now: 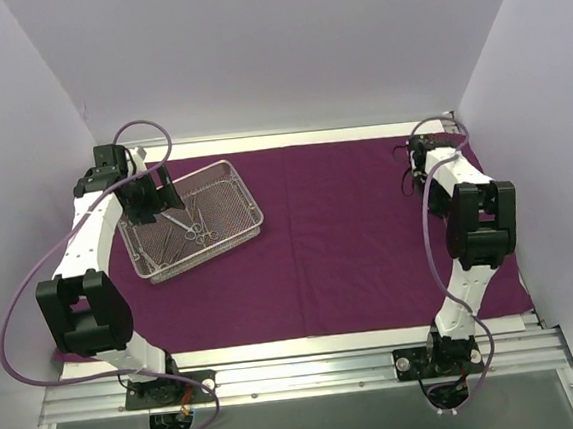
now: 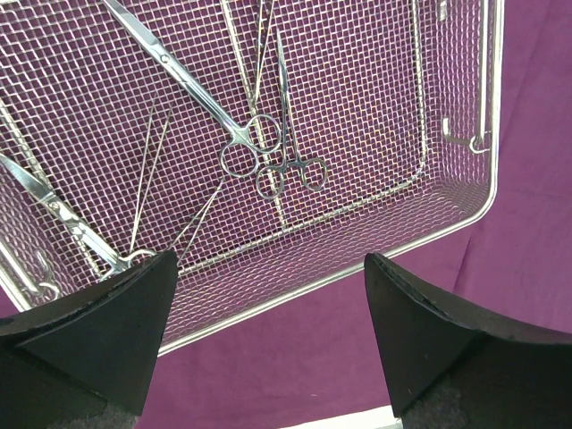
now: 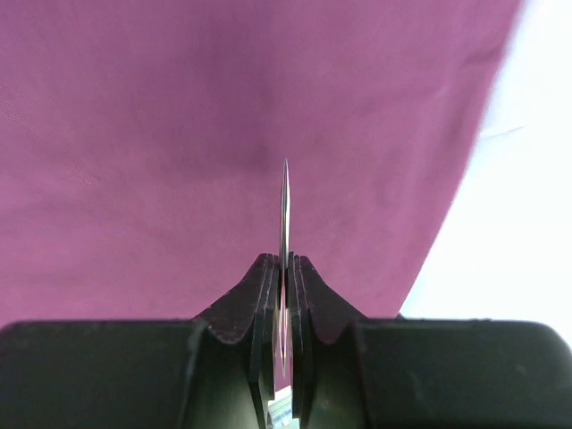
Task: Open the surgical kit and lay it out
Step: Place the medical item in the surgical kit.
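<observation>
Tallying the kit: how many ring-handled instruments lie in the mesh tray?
2 for certain: long scissors and a shorter pair, rings together in the middle of the mesh tray. A third instrument at the left may be one; the jaws of the left gripper hide its handle.

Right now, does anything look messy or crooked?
The wire-mesh tray sits crooked on the purple cloth, far left, and the instruments inside lie crisscrossed. The right gripper pinches one thin pointed tool.
</observation>
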You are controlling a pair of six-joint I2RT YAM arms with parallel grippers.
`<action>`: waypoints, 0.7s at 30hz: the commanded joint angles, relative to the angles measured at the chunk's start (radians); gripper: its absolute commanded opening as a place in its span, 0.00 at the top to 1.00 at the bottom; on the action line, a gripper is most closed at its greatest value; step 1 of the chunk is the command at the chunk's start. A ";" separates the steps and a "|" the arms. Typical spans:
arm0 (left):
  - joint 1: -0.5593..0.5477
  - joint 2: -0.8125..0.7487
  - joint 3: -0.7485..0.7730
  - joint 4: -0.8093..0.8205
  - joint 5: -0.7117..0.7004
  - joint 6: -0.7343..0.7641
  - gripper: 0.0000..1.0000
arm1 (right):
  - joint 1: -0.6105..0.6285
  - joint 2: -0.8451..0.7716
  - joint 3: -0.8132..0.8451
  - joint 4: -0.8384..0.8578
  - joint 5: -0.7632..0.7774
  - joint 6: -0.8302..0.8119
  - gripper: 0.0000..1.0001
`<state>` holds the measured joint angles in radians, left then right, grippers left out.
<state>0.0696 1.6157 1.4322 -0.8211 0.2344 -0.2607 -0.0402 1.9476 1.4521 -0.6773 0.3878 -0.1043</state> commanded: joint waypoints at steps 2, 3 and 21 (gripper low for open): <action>0.009 -0.045 0.008 -0.009 0.012 0.026 0.06 | -0.006 -0.078 -0.119 0.053 0.011 -0.034 1.00; 0.009 -0.040 0.010 -0.013 0.020 0.025 0.06 | -0.010 -0.081 -0.134 0.061 -0.006 -0.029 1.00; 0.021 -0.005 0.008 -0.006 0.132 0.032 0.00 | -0.029 -0.026 -0.156 0.091 -0.095 0.006 0.94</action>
<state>0.0769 1.6146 1.4322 -0.8276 0.3363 -0.2489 -0.0635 1.9331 1.2842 -0.5640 0.2943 -0.1062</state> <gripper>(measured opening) 0.995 0.065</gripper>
